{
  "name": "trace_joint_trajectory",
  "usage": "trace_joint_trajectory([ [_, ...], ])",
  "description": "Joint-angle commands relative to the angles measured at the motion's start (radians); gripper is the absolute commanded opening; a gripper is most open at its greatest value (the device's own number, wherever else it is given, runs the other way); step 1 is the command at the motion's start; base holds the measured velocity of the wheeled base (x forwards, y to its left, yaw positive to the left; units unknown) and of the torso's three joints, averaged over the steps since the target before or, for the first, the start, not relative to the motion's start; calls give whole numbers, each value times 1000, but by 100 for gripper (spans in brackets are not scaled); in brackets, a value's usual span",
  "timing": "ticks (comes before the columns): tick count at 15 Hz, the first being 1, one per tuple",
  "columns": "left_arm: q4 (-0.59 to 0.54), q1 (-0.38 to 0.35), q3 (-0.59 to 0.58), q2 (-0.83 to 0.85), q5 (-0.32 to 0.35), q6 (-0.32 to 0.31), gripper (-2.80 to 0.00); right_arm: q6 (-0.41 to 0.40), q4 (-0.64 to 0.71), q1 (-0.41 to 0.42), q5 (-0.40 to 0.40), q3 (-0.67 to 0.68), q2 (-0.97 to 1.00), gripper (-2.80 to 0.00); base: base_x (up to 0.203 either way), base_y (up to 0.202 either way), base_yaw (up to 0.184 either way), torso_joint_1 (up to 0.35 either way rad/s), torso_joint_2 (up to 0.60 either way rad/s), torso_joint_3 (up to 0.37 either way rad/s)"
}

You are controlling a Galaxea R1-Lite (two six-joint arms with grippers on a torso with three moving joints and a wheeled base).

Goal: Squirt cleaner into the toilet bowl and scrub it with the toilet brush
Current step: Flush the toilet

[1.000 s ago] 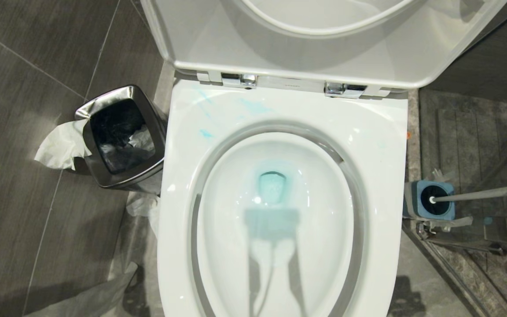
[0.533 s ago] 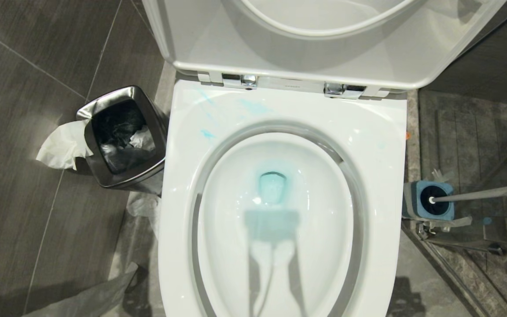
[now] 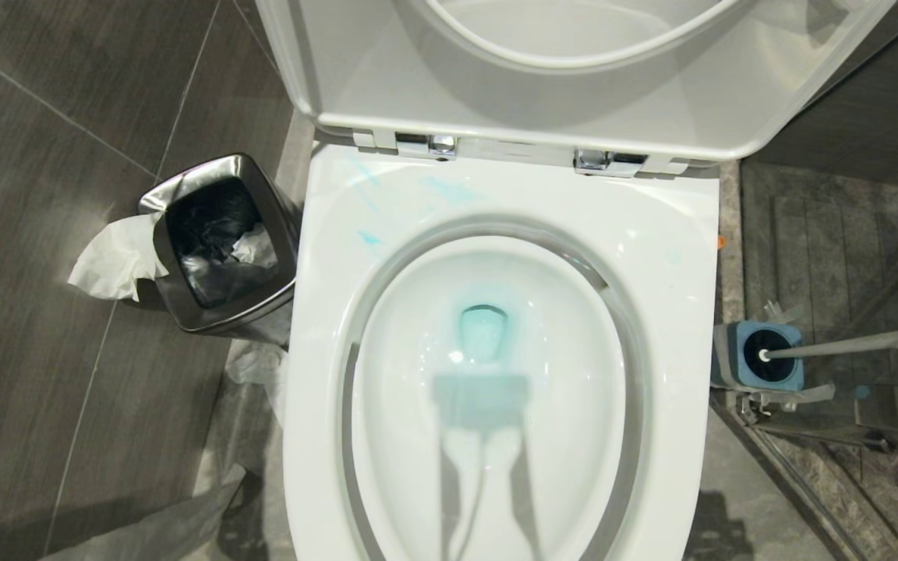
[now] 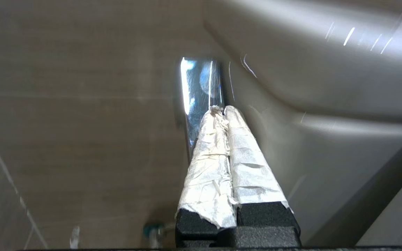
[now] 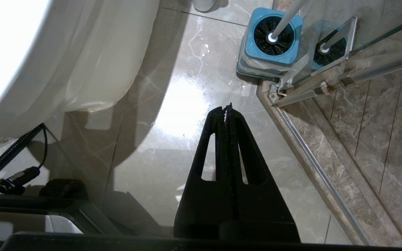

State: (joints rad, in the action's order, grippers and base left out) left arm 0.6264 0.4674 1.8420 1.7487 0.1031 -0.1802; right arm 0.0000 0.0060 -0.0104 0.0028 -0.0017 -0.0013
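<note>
our left gripper (image 4: pixel 223 109) fingers closed, empty, at chrome flush lever | our right gripper (image 5: pixel 227 108) fingers closed, empty | toilet brush (image 5: pixel 284 21) in holder (image 5: pixel 253 59)

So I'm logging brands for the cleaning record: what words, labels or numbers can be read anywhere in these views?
None can be read.
Hinge strip behind the toilet bowl: a small mark, too small to read.
Brush holder, steel bin: no text visible.
</note>
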Motion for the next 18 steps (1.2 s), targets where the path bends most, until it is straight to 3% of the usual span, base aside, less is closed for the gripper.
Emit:
trace_joint_trajectory([
  [1,13,0,-36,17,-3,0,-280,0,0,0,0,1,1,-280,0,0,0,0,0,0],
  [18,21,1,-69,-29,-11,-7,-280,0,0,0,0,0,1,-280,0,0,0,0,0,0],
])
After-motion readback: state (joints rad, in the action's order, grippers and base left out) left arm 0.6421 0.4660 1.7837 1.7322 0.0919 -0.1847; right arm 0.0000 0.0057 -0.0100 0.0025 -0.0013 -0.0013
